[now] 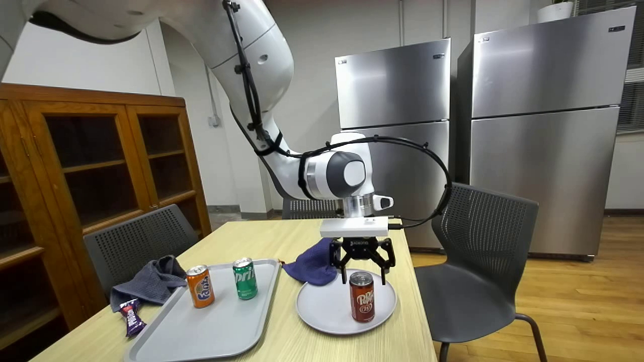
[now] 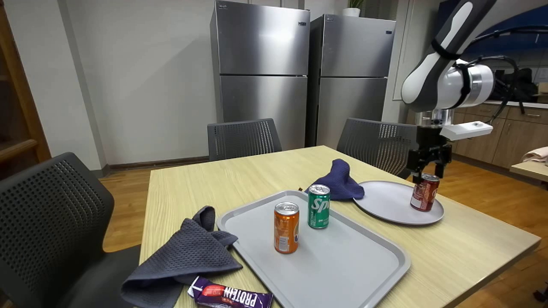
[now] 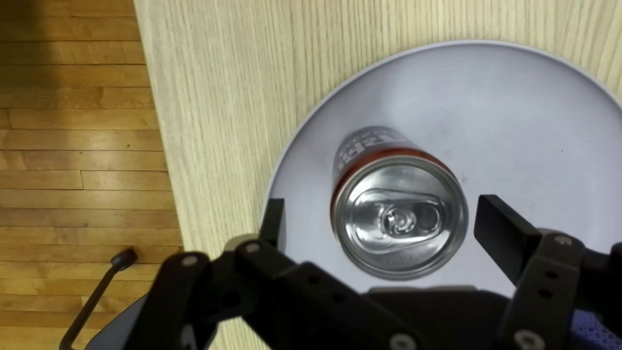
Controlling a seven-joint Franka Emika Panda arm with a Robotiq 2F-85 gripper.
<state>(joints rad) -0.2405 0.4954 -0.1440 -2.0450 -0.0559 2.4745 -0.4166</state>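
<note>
Tool (image 1: 364,279) parted about an upright Dr Pepper can (image 1: 363,301)

Refrigerators (image 1: 543,166): two, stainless steel, standing past the worktop (image 2: 257,175) in both exterior views.

Worktop: pale, wood-grained; its edge runs down the left part of the wrist view.

Chairs (image 1: 478,241): dark grey, perforated backs; three in each exterior view, around the worktop.

Tray (image 2: 342,261): grey, oblong, rounded corners, lying flat.

Plate (image 1: 322,306): round, pale grey, near the worktop's edge and beside the tray, apart from it.

Slate-grey cloth (image 2: 188,244): rumpled, textured, at the tray's side away from the plate.

Purple-blue cloth (image 2: 336,184): bunched, meeting the plate's rim in both exterior views.

Tool: black, Robotiq, fingers pointing down and standing apart; in the wrist view one lies to each side of the can's lid, with a visible gap on both sides.

Dr Pepper can: dark red, upright on the plate, off centre toward the worktop's edge, silver lid between the tool's fingers.

Fanta can (image 1: 200,287): orange, upright on the tray.

Sprite can (image 2: 319,208): green, upright on the tray, near the Fanta can but apart, on the side toward the plate.

Protein bar (image 2: 233,296): purple wrapper, lying on the worktop just beside the slate-grey cloth, near the tray.
</note>
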